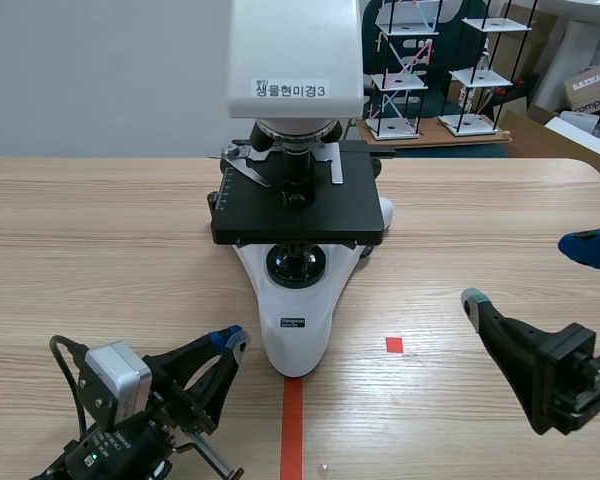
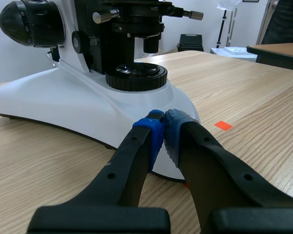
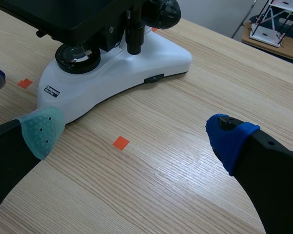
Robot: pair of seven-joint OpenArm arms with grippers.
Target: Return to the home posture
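Note:
A white and black microscope (image 1: 298, 190) stands in the middle of the wooden table, its white base (image 1: 296, 320) pointing toward me. My left gripper (image 1: 232, 342) rests low at the front left, shut on nothing, its blue pads touching just short of the microscope base (image 2: 88, 105) in the left wrist view, where the gripper (image 2: 163, 130) is seen. My right gripper (image 1: 535, 272) sits at the front right, open wide and empty. In the right wrist view the gripper (image 3: 136, 134) has its fingers spread over bare table, the microscope (image 3: 112, 53) ahead of it.
An orange-red tape line (image 1: 292, 430) runs to the front edge below the microscope and a small square mark (image 1: 394, 344) lies to its right. Wire racks (image 1: 420, 70) and cardboard boxes (image 1: 592, 90) stand beyond the table's far right.

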